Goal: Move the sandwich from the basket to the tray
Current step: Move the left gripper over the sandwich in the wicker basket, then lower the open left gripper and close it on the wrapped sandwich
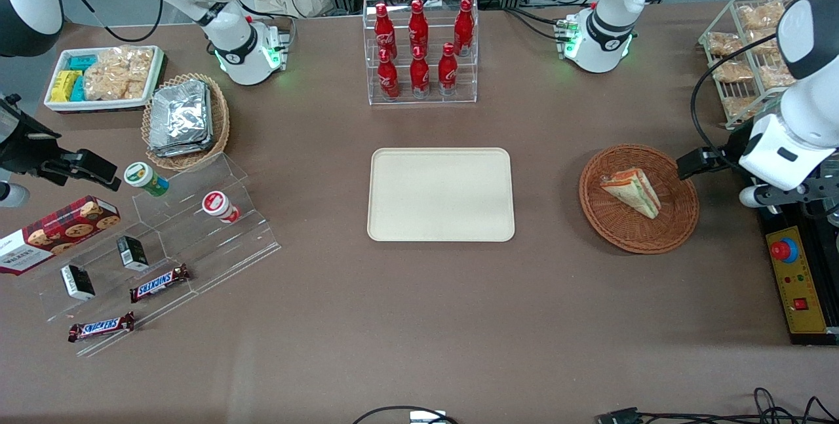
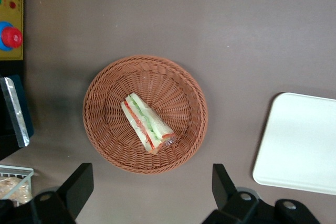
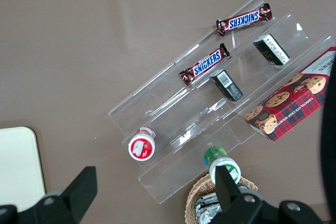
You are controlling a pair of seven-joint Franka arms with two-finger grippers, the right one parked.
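Lying in the basket [image 2: 145,114], the sandwich [image 2: 147,123] rests near its middle. My gripper [image 2: 152,188] hangs above the basket's rim with fingers spread wide, grasping nothing. Beside the basket, apart from it, sits the tray [image 2: 299,142].

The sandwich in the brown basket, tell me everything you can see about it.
The sandwich is a triangular wedge in clear wrap: pale bread with green and orange-red filling layers. It lies on its side in the round reddish-brown wicker basket, untouched. The gripper is open above the basket's edge, holding nothing.
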